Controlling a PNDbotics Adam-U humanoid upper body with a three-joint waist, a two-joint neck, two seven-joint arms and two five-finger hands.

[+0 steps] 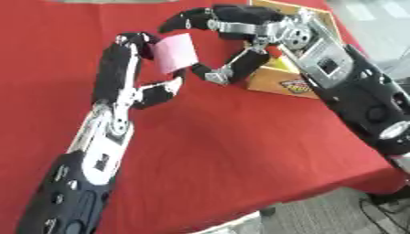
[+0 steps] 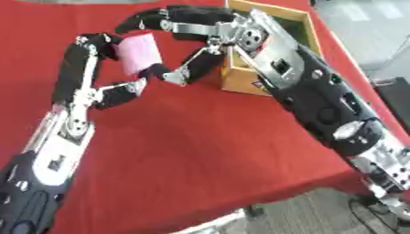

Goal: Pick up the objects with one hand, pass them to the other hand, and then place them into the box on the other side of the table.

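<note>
A red table [image 1: 240, 151] fills most of both views, its near edge running across the lower right and its right edge dropping to a grey floor [image 1: 336, 215].

The right arm [image 2: 320, 100] comes in from the lower right and lies along the table's right edge, passing over the near side of the box. The left arm [image 1: 96, 155] comes up from the lower left corner and reaches toward the middle of the far part of the table.

A yellow-brown open box [image 2: 304, 27] stands at the table's far right corner, with a printed label on its near side.

The right hand [image 1: 240, 32] hangs just left of the box, fingers curved over the top of the pink block and thumb reaching up to its lower edge, so the block sits between them. The left hand [image 1: 128, 68] has its fingers stretched up along the block's left side, bent over at the tips, with the thumb spread out below.

The pink block [image 1: 176, 52] is held above the table, between the two hands, just left of the box.
</note>
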